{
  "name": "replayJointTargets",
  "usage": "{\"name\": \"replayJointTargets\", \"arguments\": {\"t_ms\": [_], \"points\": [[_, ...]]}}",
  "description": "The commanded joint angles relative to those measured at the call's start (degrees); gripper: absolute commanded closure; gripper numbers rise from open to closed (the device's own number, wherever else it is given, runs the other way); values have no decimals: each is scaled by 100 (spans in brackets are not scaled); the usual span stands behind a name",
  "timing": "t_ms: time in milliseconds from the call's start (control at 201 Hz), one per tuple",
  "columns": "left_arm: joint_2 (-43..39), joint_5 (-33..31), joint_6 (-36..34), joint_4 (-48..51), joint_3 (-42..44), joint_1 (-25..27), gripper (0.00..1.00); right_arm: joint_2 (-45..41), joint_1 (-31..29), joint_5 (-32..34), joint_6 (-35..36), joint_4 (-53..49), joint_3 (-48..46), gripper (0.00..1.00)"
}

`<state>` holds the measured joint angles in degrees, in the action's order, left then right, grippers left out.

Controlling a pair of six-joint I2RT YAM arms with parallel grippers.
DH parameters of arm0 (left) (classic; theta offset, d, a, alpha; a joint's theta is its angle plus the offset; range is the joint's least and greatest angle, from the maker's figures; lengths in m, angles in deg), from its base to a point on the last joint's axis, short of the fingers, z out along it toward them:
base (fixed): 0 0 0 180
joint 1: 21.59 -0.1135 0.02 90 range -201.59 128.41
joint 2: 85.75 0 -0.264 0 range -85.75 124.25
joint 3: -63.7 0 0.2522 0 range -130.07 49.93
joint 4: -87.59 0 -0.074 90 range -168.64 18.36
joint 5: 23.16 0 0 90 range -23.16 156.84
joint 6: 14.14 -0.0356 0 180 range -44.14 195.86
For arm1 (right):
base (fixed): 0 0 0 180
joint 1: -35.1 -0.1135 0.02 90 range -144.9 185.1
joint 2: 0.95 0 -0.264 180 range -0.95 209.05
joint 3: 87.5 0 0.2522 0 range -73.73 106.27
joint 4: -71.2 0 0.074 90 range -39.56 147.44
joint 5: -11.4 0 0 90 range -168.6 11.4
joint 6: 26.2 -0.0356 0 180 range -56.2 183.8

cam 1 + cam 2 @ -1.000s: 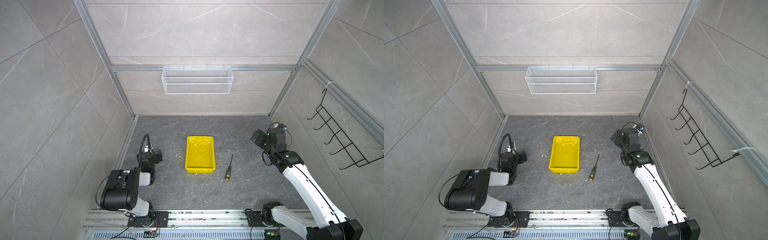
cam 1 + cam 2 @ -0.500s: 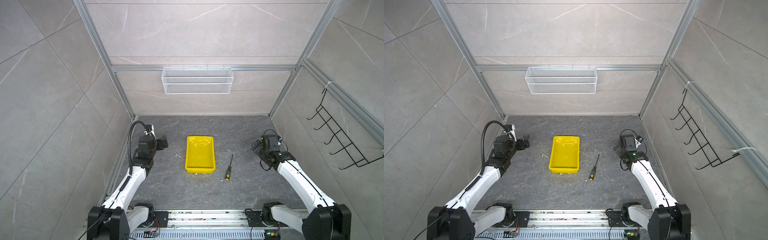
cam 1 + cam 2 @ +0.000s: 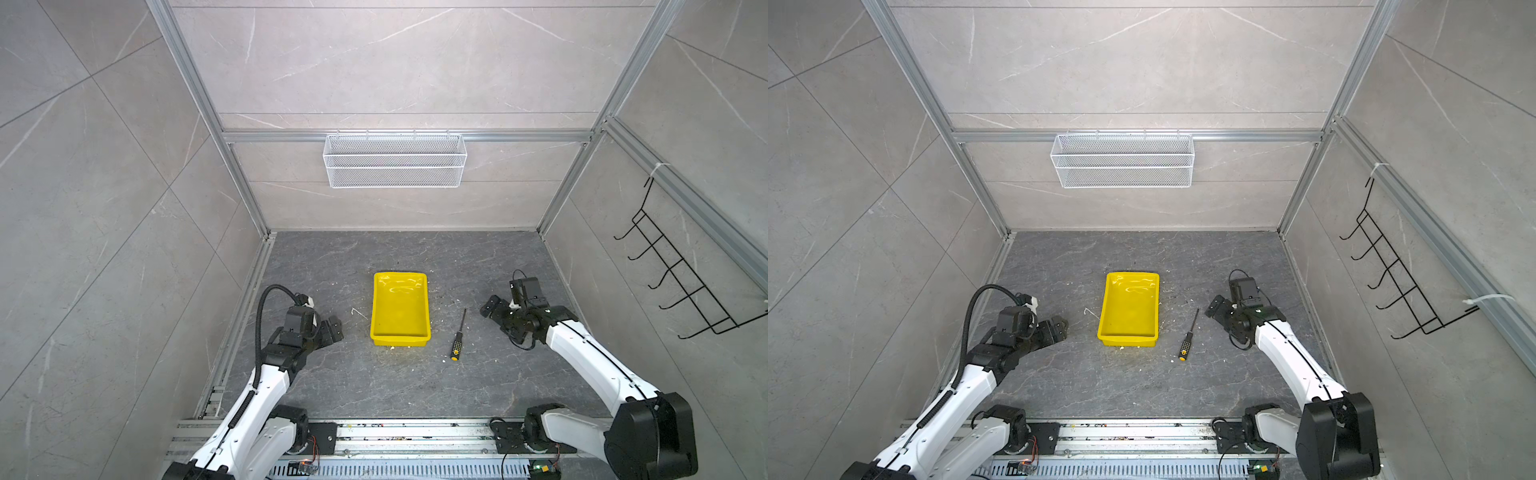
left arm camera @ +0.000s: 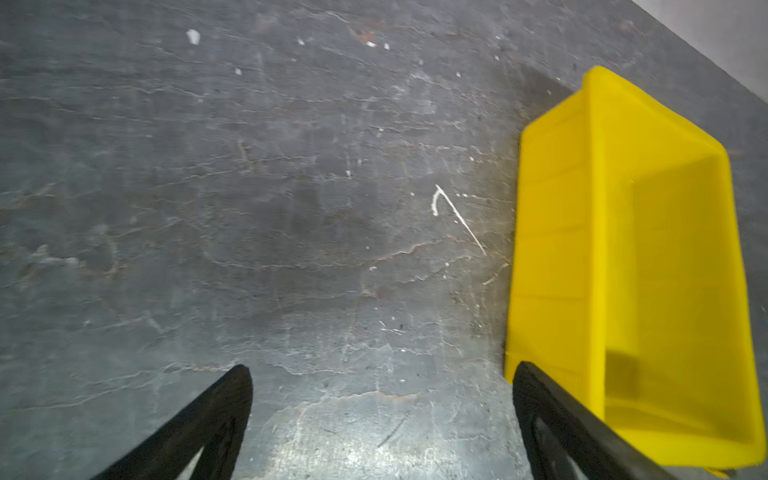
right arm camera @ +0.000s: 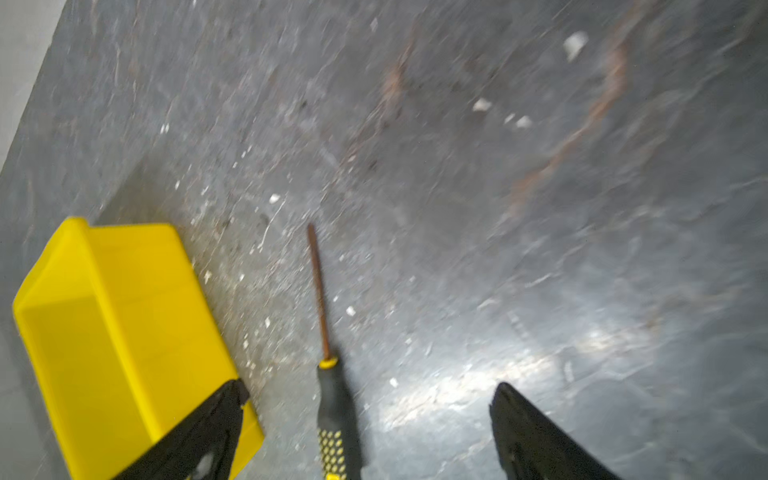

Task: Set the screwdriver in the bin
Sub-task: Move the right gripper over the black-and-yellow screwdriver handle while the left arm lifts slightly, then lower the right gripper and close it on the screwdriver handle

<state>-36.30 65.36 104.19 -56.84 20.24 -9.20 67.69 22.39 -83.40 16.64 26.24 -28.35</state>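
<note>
Screwdriver [image 3: 458, 334] on floor [image 3: 374, 386], beside bin [image 3: 399, 307].
R gripper [image 5: 369, 387] spread wide, empty; handle left of its jaws, untouched.

- The bin [image 3: 400, 316] is bright glossy yellow throughout.
- The screwdriver [image 3: 459, 336] has a dark shaft, a black handle dotted with yellow, and an orange-yellow end.
- The tabletop [image 3: 374, 386] is dark grey with pale stone veins and white flecks.
- My jaws are black.
- The basket [image 3: 395, 166] is white mesh.
</note>
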Motion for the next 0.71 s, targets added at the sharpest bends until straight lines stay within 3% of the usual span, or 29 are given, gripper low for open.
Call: {"name": "replayJointTargets", "arguments": {"t_ms": [0,174,333,453,701], "points": [[47,-16,85,-170,58,-5,0,113,-680,-26,-690,137,-198,6],[146,227,18,-111,45,3,0,663,-1156,-20,-1091,10,-216,18],[-88,115,94,-106,144,2,0,841,-1579,-11,-1310,-79,-201,19],[-54,-47,197,-24,159,-3,0,1046,-1693,-16,-1343,-163,-214,35],[9,167,137,-9,125,-7,0,1362,-1779,403,-1352,-479,7,40]]}}
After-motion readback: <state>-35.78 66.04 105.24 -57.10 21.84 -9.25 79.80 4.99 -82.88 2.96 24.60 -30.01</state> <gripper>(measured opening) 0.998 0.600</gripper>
